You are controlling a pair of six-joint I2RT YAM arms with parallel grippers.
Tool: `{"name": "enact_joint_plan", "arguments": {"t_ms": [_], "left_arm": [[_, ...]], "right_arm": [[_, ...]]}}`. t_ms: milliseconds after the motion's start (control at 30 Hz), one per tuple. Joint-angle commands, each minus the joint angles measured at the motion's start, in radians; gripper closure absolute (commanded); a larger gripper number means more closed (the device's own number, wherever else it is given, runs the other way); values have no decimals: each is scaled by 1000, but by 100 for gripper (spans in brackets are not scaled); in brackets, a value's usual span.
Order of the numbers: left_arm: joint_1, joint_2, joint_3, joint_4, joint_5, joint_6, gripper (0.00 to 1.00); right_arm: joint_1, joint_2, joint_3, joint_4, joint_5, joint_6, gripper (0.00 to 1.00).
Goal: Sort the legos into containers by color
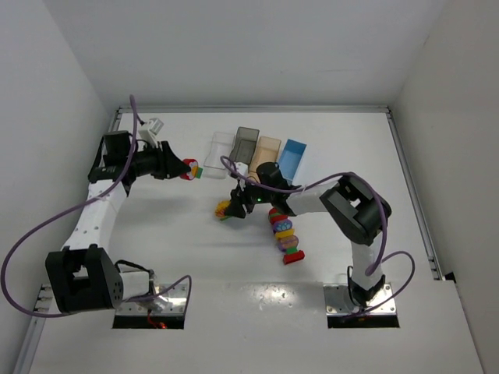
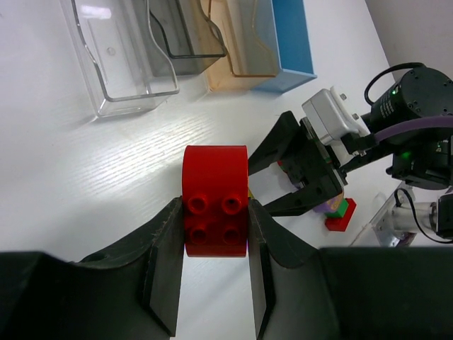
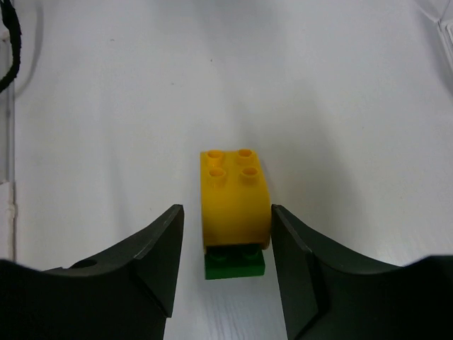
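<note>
Two grips could fail you. Your left gripper (image 2: 216,214) pinches a red round-topped brick (image 2: 214,177) short of the bins (image 1: 267,149) near the desk's far edge; release early and it misses. Your right gripper (image 3: 226,214), spread around the yellow brick (image 3: 233,191) mid-desk, may drag along the green brick (image 3: 235,265) that seems attached.

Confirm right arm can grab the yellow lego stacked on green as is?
Probably yes: right fingers stand open either side of the yellow lego atop the green lego, nothing in between.
</note>
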Motion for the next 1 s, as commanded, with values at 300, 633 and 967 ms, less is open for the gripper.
{"name": "enact_joint_plan", "arguments": {"t_ms": [300, 633, 967], "left_arm": [[17, 101, 35, 19, 106, 59, 100], [-102, 193, 55, -14, 363, 81, 100], [-190, 286, 109, -61, 626, 136, 100]], "right_arm": [[-12, -264, -174, -141, 21, -129, 29], [-87, -421, -5, -234, -140, 45, 34], [-90, -320, 69, -35, -406, 309, 32]]}}
